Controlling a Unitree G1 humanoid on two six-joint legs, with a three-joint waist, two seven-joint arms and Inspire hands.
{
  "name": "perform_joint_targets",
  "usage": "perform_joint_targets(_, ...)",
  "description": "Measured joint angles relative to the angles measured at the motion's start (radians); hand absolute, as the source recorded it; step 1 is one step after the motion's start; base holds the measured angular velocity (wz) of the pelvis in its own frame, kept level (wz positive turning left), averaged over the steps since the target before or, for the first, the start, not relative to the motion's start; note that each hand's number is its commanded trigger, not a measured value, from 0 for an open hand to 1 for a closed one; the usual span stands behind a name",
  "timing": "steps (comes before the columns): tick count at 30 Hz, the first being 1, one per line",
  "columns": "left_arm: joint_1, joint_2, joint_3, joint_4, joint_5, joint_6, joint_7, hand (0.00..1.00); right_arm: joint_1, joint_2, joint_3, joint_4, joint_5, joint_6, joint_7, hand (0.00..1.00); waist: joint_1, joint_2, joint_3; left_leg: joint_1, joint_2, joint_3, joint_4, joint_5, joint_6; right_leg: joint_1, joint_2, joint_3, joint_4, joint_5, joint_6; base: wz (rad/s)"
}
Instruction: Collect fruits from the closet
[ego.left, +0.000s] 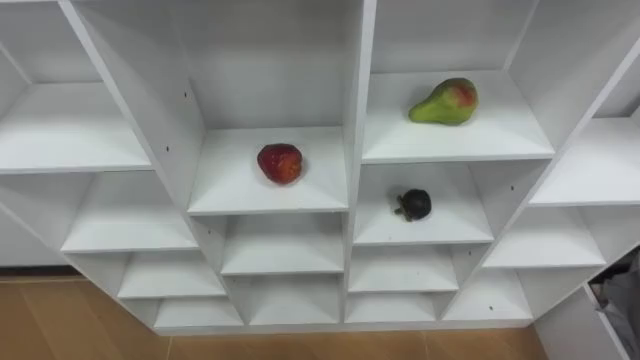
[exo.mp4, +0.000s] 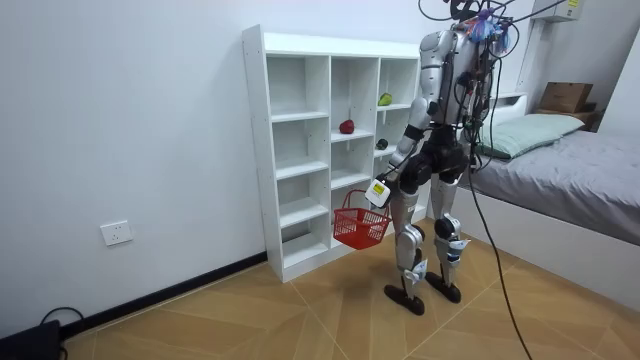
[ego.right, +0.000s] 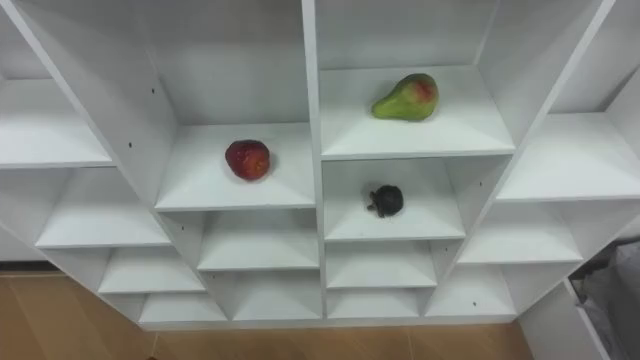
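White closet (exo.mp4: 256, 150) on the wall, robot facing it. Apple (ego.left: 280, 163) mid-shelf, pear (ego.left: 444, 102) one column right and higher, dark fruit (ego.left: 413, 205) on the shelf beneath, all uncollected. Left hand (exo.mp4: 378, 192) curls round the basket (exo.mp4: 362, 230) handle, hanging it low, likely ready for loading.

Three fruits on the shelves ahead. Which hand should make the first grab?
Right, probably. The left hand has its fingers curled round the handle of the red basket, low by the thigh, so it's occupied. The pear and dark fruit also sit right of centre.
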Motion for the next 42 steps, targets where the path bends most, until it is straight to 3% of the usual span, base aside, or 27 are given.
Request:
perform_joint_targets(19,-0.001,0.002,-0.004,-0.001,-0.012,0.000,0.002,1.00,-0.001,0.000,0.001,-0.003,0.049,0.001,-0.020,0.00,-0.002,-0.013,-0.0043,0.002,-0.001,0.000,0.001,0.000,0.000,0.000,-0.001,-0.002,0.001,0.000,0.000,0.00)
perform_joint_targets(25,-0.002,0.003,0.001,0.000,0.000,-0.013,0.003,1.00,-0.002,-0.003,-0.072,-0.016,0.060,-0.007,-0.042,0.00,-0.006,-0.019,-0.0021,0.005,0.000,0.005,0.003,0.000,0.000,0.004,-0.001,-0.003,0.002,0.000,0.000,-0.01)
perform_joint_targets(29,0.001,0.003,0.026,0.000,0.007,-0.043,0.002,1.00,0.001,-0.014,-0.180,-0.096,0.080,-0.029,-0.089,0.00,-0.020,-0.020,0.0055,0.012,0.002,0.010,0.002,0.000,0.000,0.003,-0.001,0.004,0.003,0.000,0.000,-0.05)
perform_joint_targets(33,-0.004,0.017,0.040,0.000,0.011,-0.062,0.003,1.00,-0.012,-0.020,-0.241,-0.179,0.082,-0.085,-0.142,0.00,-0.036,-0.024,0.0053,0.014,0.002,0.011,0.002,0.000,0.000,0.004,-0.001,0.005,0.004,0.000,0.000,-0.01)
perform_joint_targets(42,-0.004,0.018,0.059,0.000,0.032,-0.067,-0.018,1.00,-0.008,-0.020,-0.257,-0.413,0.080,-0.090,-0.264,0.00,-0.032,-0.027,0.0012,0.004,0.003,0.028,-0.006,0.000,0.000,-0.022,-0.001,0.022,0.017,0.000,0.000,-0.06)
